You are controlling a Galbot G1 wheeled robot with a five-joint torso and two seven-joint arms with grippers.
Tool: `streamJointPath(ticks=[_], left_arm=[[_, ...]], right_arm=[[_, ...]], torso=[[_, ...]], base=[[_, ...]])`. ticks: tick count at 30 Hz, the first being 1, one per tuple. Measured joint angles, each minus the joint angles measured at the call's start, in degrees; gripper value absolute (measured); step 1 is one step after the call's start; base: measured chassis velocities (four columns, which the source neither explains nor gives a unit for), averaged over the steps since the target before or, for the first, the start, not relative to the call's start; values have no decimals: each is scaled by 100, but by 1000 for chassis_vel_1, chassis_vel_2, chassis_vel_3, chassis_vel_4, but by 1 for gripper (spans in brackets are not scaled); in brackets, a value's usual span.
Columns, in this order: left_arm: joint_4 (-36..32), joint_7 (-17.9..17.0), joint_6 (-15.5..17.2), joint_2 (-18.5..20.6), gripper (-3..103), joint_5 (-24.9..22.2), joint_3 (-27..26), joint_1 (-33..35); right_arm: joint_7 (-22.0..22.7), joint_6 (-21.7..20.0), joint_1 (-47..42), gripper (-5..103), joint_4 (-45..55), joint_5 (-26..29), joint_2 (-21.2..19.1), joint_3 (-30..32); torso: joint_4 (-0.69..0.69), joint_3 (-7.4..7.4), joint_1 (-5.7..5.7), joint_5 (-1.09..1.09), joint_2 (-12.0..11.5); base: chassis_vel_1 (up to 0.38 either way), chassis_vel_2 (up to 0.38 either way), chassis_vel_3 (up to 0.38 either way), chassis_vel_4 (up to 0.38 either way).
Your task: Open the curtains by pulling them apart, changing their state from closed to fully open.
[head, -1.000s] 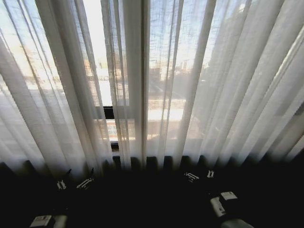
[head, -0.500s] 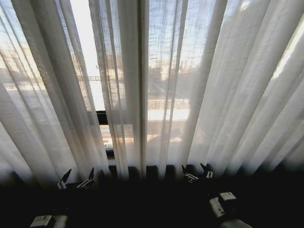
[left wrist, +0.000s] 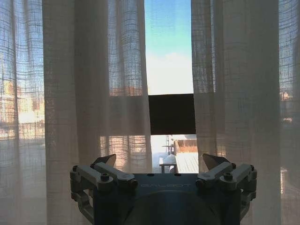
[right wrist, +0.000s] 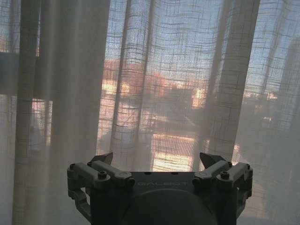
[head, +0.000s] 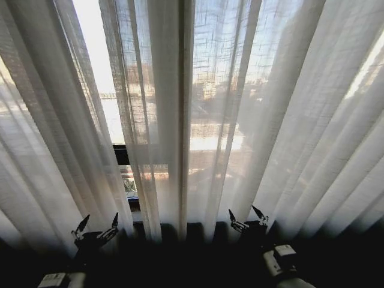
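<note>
The sheer white curtains hang closed across the window, one panel [head: 42, 150] on the left and the other panel [head: 270, 120] spanning the middle and right. A narrow slit [head: 96, 72] of bare glass shows between them. My left gripper [head: 96, 226] is open, low in front of the slit, just short of the fabric. My right gripper [head: 248, 217] is open before the right panel's pleats. The left wrist view shows the left gripper [left wrist: 159, 161] facing the slit [left wrist: 168, 56] with a curtain edge [left wrist: 122, 70] on each side. Ahead of the right gripper [right wrist: 157, 159] hangs pleated fabric [right wrist: 178, 84].
A dark window frame bar [head: 121, 155] crosses behind the slit, also seen as the bar [left wrist: 171, 114] from the left wrist. Below the hems lies dark shadow [head: 192, 258]. Buildings and a terrace lie outside the glass.
The whole head picture has shifted: the camera has come closer to the curtains. Both grippers now show against the hems, still open. The curtains hang as before.
</note>
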Motion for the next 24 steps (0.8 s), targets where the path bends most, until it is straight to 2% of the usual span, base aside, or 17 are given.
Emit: streamJointPath(ticks=[8,24], left_arm=[[-7,0,-14,1,100,3,-26,19],[41,-4,-53,-29,100,85,11,-8]], right_arm=[[-5,17,-18,100,-23,-120,9,-66],[-6,21,-51,100,-75,-215,24,-124]], torso=[[1,0,-3,0,2],[-1,1,3,-2,0]], base=[[61,26,-61,-17],[179,197,-176,-209]])
